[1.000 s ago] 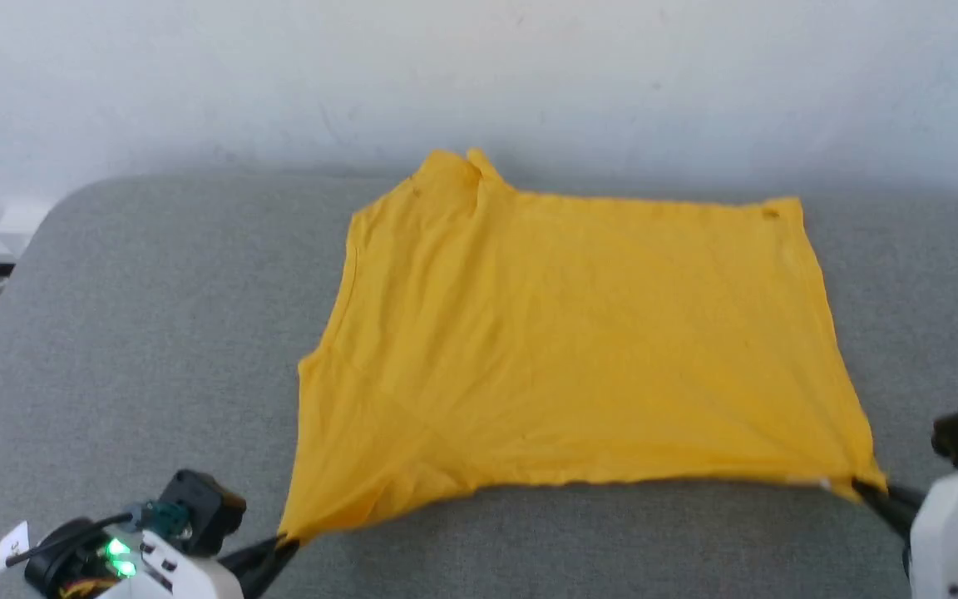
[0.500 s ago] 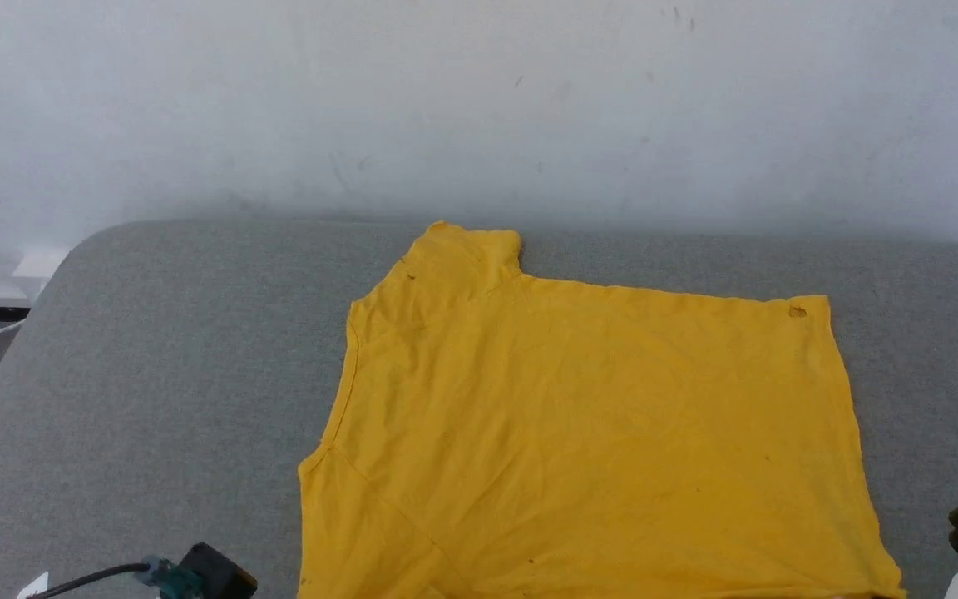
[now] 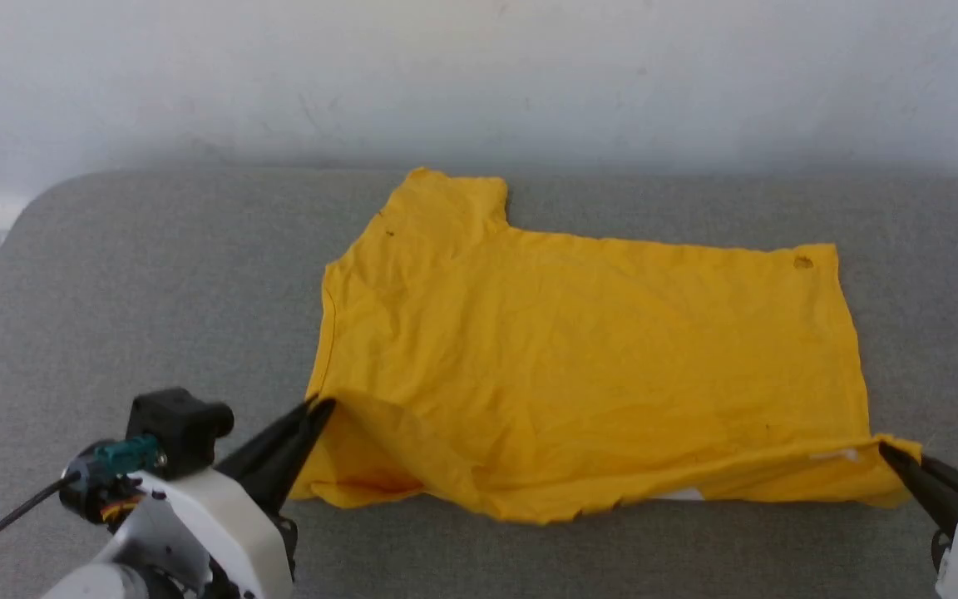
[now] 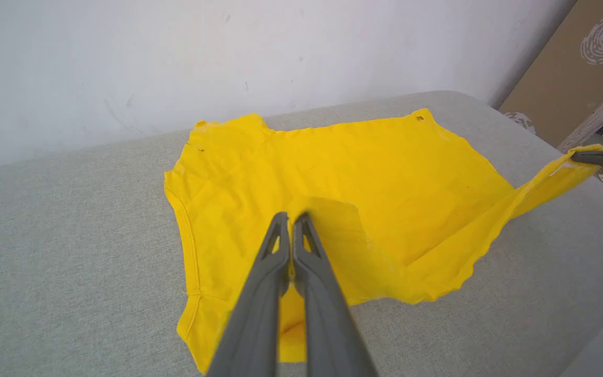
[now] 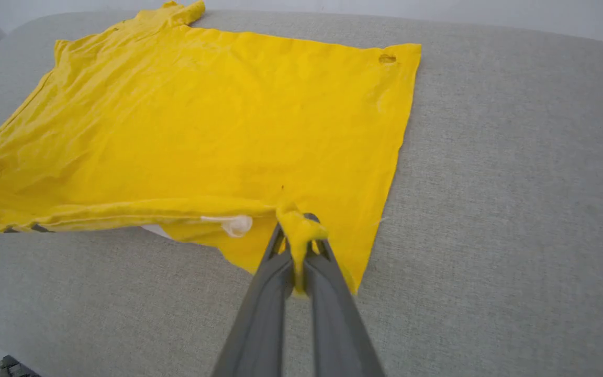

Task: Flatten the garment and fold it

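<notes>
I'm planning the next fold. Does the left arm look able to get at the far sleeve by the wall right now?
Probably not yet: the left gripper is shut on the near left corner of the garment. Once it lets go, nothing stands between it and the far sleeve.

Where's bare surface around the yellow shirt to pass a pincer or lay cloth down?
Widest bare patch: grey surface left of the garment. Narrower strips run between garment and wall, and past its right edge. Crowded near edge: left pincer and right pincer grip corners.
</notes>
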